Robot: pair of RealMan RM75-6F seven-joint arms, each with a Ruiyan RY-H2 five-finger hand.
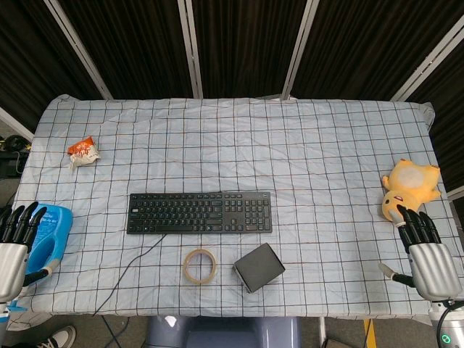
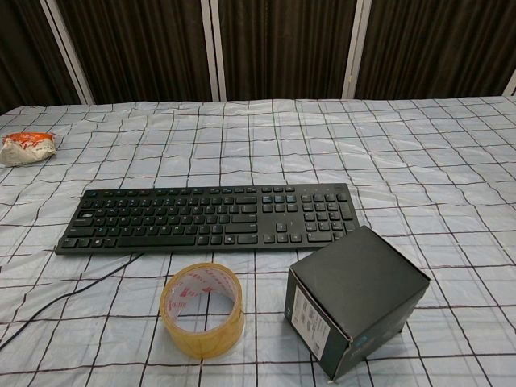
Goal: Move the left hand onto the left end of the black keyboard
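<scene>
The black keyboard (image 1: 200, 212) lies flat near the middle of the checked tablecloth, also seen as the keyboard (image 2: 211, 216) in the chest view, its cable trailing off the front-left. My left hand (image 1: 16, 246) hovers at the table's front-left corner, well to the left of the keyboard's left end, fingers straight and apart, holding nothing. My right hand (image 1: 426, 254) is at the front-right corner, fingers extended, empty. Neither hand shows in the chest view.
A blue container (image 1: 52, 232) sits right beside my left hand. A tape roll (image 1: 199, 265) and a dark box (image 1: 259, 267) lie in front of the keyboard. An orange snack packet (image 1: 83, 151) is at far left, a yellow plush toy (image 1: 409, 187) at right.
</scene>
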